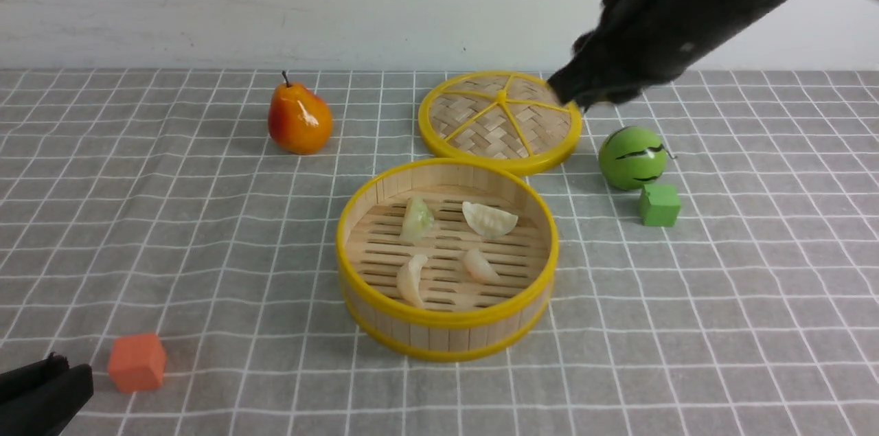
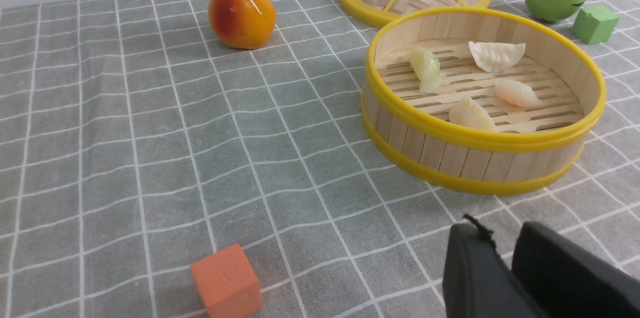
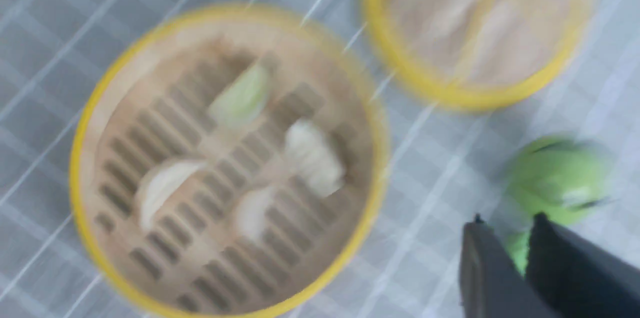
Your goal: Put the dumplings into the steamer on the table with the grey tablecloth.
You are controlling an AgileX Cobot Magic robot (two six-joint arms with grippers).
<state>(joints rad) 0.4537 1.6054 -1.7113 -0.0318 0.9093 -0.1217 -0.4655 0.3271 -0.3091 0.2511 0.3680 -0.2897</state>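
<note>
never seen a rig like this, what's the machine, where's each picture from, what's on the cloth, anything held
It is a robot with two arms ending in black pincers: the left gripper and right gripper, both nearly shut and empty. One picture looks forward from between the arms; two come from wrist cameras. On the grey grid-lined tablecloth stands a round bamboo steamer with yellow rims, holding four small crescent dumplings, one pale green. Nearby: a flat woven lid, an orange-red toy pear, a green striped ball, a green cube, an orange cube.
</note>
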